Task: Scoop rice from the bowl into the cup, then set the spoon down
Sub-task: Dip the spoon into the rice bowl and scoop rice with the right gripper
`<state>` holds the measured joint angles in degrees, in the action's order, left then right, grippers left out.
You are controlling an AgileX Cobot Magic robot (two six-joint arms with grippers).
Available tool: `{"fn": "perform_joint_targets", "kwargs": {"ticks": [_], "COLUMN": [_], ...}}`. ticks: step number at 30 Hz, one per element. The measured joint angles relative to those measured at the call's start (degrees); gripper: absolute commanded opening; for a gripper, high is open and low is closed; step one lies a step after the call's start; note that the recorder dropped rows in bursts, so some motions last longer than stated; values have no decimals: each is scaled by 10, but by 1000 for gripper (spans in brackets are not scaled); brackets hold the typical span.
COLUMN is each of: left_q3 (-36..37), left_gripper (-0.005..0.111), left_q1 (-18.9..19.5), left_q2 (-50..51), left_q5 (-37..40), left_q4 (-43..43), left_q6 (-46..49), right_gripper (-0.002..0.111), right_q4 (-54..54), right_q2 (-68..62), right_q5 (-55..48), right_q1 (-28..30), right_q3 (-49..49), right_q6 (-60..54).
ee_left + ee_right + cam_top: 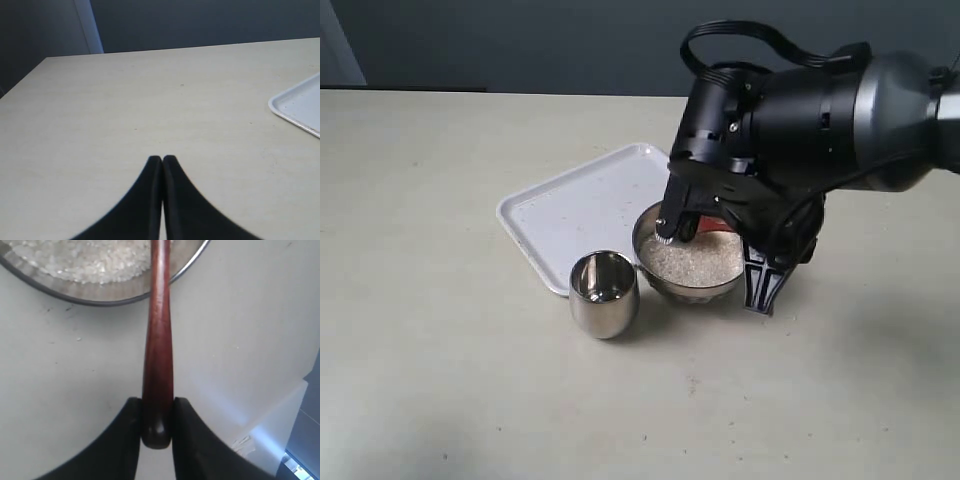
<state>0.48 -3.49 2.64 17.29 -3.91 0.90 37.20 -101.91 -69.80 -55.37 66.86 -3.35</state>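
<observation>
My right gripper is shut on the end of the spoon, a dark reddish-brown wooden handle that runs from the fingers over the rim of the steel bowl. White rice fills the bowl; the spoon's head is out of frame. In the exterior view the right arm hangs over the bowl and its rice, with the gripper at the bowl's right side and a strip of the spoon showing. The steel cup stands left of the bowl. My left gripper is shut and holds nothing.
A white tray lies behind the cup and bowl; its corner shows in the left wrist view. A few stray grains lie on the beige table near the bowl. The left arm is outside the exterior view.
</observation>
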Motion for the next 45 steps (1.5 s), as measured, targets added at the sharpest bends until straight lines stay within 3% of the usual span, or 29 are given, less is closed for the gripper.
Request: {"fn": "perform_joint_targets", "kwargs": {"ticks": [34, 45], "left_q3": [0, 0], "left_gripper": [1, 1], "left_q1": [0, 0], "left_q2": [0, 0], "left_q5": [0, 0], "left_q4": [0, 0], "left_q6": [0, 0], "right_gripper": [-1, -1], "right_q4": [40, 10], "right_q2": [0, -17], "right_q5": [1, 1], "right_q1": [0, 0], "right_q3": [-47, -47], "right_q6": [33, 38]}}
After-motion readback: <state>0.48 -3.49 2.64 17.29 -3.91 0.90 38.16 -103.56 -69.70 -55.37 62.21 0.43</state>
